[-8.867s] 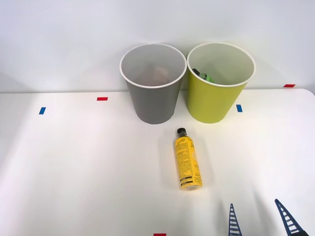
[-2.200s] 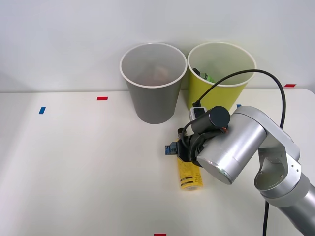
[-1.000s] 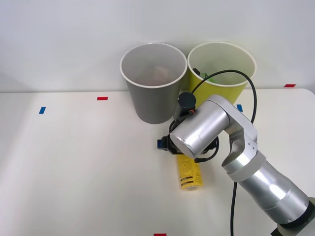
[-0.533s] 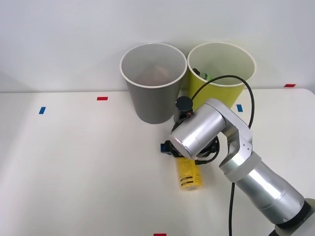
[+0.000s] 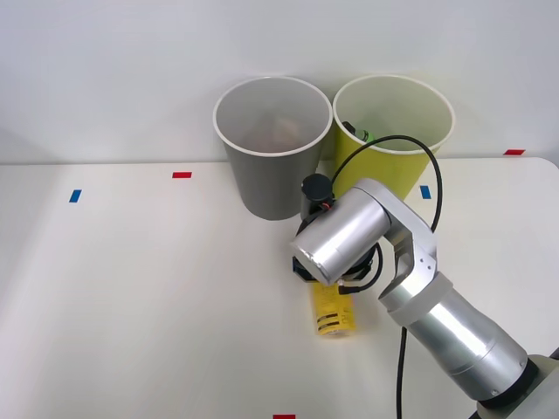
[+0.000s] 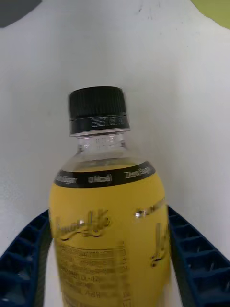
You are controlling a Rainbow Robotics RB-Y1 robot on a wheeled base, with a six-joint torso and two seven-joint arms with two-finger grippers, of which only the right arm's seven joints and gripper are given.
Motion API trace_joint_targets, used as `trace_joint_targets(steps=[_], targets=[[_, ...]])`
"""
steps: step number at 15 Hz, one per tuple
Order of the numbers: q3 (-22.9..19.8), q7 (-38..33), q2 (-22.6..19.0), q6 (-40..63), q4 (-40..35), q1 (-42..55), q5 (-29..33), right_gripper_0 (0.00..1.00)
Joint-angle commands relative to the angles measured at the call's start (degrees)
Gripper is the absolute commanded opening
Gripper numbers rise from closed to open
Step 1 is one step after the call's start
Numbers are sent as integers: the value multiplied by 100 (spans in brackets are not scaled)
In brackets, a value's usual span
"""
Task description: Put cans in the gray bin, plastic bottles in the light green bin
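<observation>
- We find the yellow bottle (image 5: 334,314) lying on the white table (image 5: 140,288) in front of the two bins, its banded base end toward the robot; in the front view only this lower end shows, the rest being covered by the right arm (image 5: 410,288).
- In the right wrist view the bottle's (image 6: 110,225) black cap (image 6: 98,109), clear neck and dark shoulder band are plain; its lower body is cut off at the picture's edge.
- The right gripper (image 6: 110,268) sits astride the bottle, one blue ribbed finger (image 6: 26,259) on each flank. The fingers lie close against the yellow body, partly spread to its width; we cannot tell whether they press on it or merely flank it.
- In the front view the gripper is hidden under the silver wrist; only a small blue patch shows at its left side.
- The gray bin (image 5: 272,179) and the light green bin (image 5: 384,179) stand upright, side by side, rims just beside one another, behind the bottle.
- Inside the light green bin a green item (image 5: 360,133) is partly visible; we cannot identify it. The gray bin's contents are indistinct.
</observation>
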Motion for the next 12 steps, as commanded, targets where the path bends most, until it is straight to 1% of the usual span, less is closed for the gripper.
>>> trace_joint_targets(steps=[1,4,6,9,12], targets=[[-3,51,117,1,2,7,95,0],[-3,245,109,1,-112,16,103,0],[-153,833,65,1,-402,165,130,0],[-460,1783,47,10,-1158,552,341,0],[-654,2310,65,-315,-1958,1035,490,0]])
